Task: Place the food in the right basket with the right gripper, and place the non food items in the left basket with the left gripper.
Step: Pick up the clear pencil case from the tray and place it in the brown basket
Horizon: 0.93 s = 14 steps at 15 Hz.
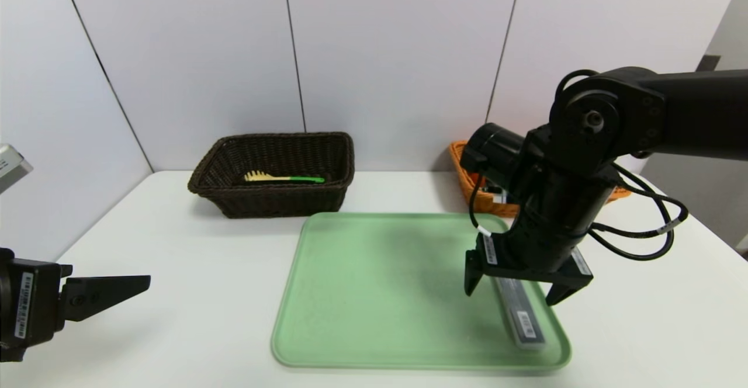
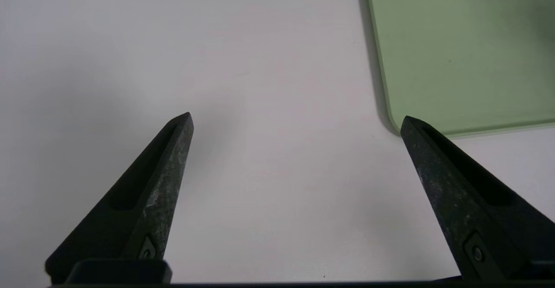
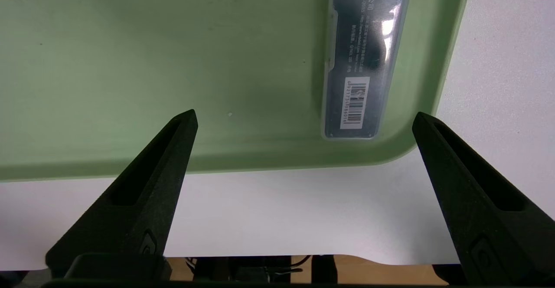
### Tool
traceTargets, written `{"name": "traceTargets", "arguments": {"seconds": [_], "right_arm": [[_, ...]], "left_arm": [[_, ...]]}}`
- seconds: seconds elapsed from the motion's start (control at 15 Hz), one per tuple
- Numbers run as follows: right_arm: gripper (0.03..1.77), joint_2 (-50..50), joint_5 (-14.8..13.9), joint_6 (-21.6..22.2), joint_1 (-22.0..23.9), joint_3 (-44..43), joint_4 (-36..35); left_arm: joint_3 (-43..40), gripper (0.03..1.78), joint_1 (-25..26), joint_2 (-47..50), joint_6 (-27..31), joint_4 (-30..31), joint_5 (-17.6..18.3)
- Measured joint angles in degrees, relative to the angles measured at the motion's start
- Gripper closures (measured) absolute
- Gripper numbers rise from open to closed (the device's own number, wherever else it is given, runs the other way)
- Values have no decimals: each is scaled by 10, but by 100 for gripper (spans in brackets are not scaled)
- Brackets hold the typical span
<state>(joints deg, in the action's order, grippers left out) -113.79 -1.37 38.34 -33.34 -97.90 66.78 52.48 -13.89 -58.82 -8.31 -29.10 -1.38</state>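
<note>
A slim dark case with a barcode label [image 1: 522,318] [image 3: 364,58] lies along the right side of the green tray [image 1: 362,294] [image 3: 130,62], near its front right corner. My right gripper [image 1: 511,296] [image 3: 303,116] hangs open just above the case, pointing down, with nothing between its fingers. The dark brown left basket [image 1: 234,195] stands at the back left and holds a yellow and green pasta fork [image 1: 283,177]. The orange right basket [image 1: 467,186] is mostly hidden behind my right arm. My left gripper [image 1: 140,286] [image 2: 297,119] rests open and empty over bare table left of the tray [image 2: 459,49].
The white table [image 1: 175,248] ends at a wall behind the baskets. Its front edge [image 3: 303,255] lies close below my right gripper. A loop of black cable [image 1: 654,230] hangs from my right arm.
</note>
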Motion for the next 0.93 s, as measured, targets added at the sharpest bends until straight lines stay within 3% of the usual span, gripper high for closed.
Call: {"name": "traceTargets", "arguments": {"seconds": [0.73, 0.93], "right_arm": [[9, -26, 41, -54, 41, 35, -49], [9, -32, 40, -60, 46, 35, -49]], "left_arm": [[-1, 12, 0, -6, 0, 3, 1], [-1, 12, 0, -9, 0, 4, 1]]}}
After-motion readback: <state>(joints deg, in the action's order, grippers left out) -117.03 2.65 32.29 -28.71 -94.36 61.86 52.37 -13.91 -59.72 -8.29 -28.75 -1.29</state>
